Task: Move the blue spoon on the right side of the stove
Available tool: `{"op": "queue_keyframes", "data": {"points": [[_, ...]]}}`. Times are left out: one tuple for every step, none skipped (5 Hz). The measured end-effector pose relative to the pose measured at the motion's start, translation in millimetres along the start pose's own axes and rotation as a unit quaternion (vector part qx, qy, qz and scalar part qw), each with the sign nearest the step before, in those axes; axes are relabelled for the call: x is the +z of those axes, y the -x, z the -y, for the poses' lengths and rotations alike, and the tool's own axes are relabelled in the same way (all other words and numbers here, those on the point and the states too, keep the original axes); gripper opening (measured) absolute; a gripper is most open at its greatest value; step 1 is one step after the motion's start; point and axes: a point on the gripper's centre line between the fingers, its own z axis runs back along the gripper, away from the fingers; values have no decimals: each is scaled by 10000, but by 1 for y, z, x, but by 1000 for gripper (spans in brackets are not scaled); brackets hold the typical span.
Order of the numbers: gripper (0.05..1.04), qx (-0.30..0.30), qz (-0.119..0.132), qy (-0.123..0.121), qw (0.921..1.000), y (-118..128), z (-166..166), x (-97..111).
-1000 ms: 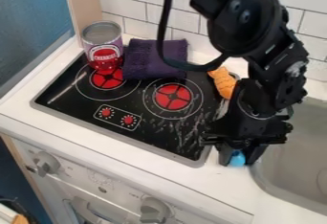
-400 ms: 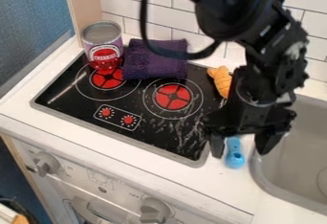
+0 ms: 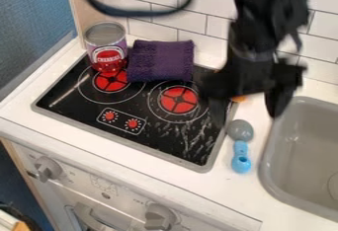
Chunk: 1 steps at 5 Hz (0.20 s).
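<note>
Looks like the gripper (image 3: 251, 109) is spread wide with nothing in it, up above the blue spoon (image 3: 241, 157), which sits on the counter (image 3: 198, 195) between the stove (image 3: 135, 131) and the sink (image 3: 304, 151), so I'd call it already placed. If it did need a nudge, the spoon's below the gripper in the view, grey bowl end away from the camera, long axis running roughly along the stove's right edge.

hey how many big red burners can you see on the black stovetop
2. The left burner sits beside the can, which partly covers it; the right burner is in front of the purple cloth. The cloth or gripper could hide more.
</note>
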Motion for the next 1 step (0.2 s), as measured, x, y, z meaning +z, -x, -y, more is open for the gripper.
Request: {"op": "queue_keyframes", "data": {"points": [[999, 124, 144, 192, 9996, -11, -6, 19]]}}
